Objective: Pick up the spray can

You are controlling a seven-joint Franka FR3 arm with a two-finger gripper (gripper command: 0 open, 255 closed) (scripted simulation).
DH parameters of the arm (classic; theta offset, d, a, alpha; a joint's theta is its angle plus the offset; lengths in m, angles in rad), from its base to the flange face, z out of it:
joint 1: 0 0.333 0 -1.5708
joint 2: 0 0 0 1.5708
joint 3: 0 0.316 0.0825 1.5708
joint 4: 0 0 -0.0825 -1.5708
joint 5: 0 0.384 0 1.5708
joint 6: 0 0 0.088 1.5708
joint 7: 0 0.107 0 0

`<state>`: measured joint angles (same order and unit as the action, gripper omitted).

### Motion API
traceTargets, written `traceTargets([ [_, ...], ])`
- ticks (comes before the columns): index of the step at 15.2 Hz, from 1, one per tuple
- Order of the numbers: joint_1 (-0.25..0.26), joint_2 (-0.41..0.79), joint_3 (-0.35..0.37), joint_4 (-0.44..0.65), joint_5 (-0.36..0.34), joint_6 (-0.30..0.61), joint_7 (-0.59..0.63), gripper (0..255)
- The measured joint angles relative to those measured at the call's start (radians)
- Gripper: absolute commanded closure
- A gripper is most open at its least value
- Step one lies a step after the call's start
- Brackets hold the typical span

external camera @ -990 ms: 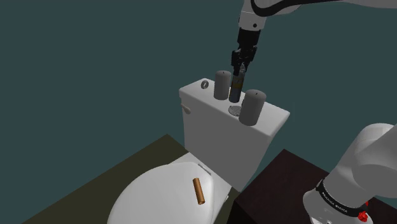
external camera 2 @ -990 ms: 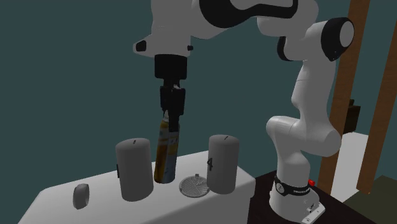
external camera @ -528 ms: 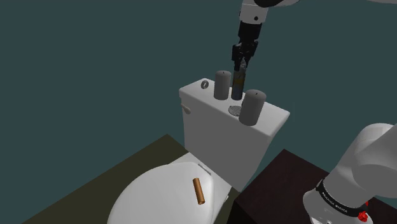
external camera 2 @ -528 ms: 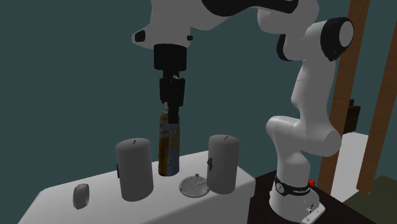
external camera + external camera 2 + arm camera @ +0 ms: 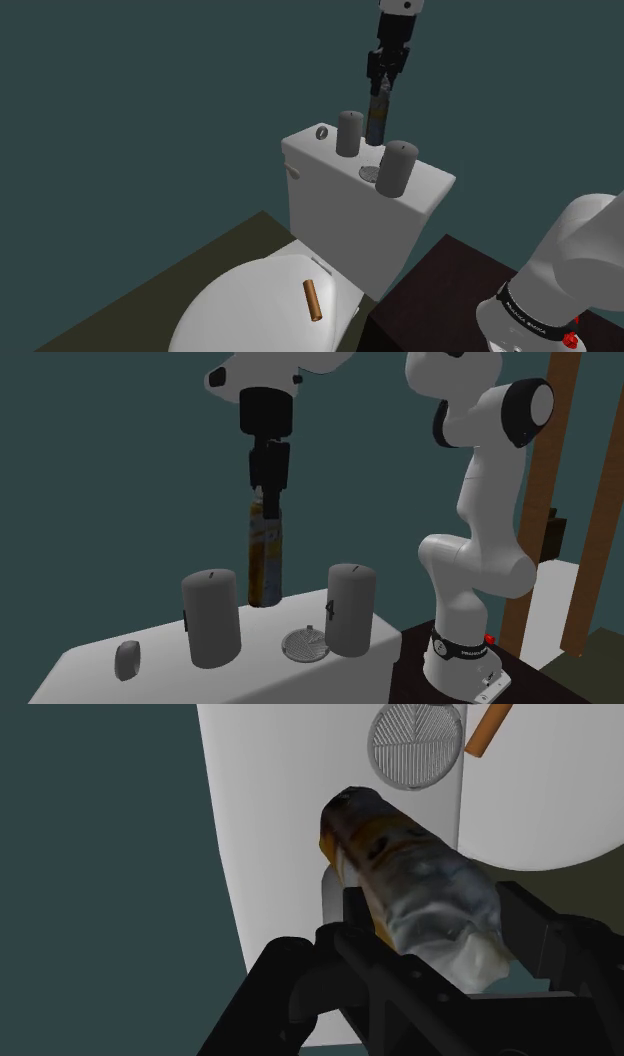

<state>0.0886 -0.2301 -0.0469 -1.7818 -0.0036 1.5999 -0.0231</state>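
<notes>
The spray can (image 5: 264, 557) is a slim orange-and-silver cylinder hanging upright, its base lifted just above the white toilet tank lid (image 5: 150, 662). My black gripper (image 5: 267, 504) is shut on its top. In the shoulder view the spray can (image 5: 376, 118) hangs from the gripper (image 5: 381, 88) between and above two grey cylinders. The wrist view shows the spray can (image 5: 410, 884) clasped between my fingers, with the tank lid (image 5: 270, 814) beneath it.
Two grey cylinders (image 5: 211, 618) (image 5: 350, 609) flank the can on the lid. A round ribbed disc (image 5: 304, 643) and a small grey knob (image 5: 127, 658) also lie there. A brown cylinder (image 5: 313, 299) rests on the toilet seat lid (image 5: 250, 300). The dark stand (image 5: 440, 295) is alongside.
The gripper has risen with the spray can in it; the can has come up off the tank lid and now hangs straighter.
</notes>
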Motion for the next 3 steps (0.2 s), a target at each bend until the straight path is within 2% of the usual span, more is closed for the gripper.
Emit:
traceTargets([
  [3,0.000,0.007,0.000,0.045,0.000,-0.038,0.000,255],
])
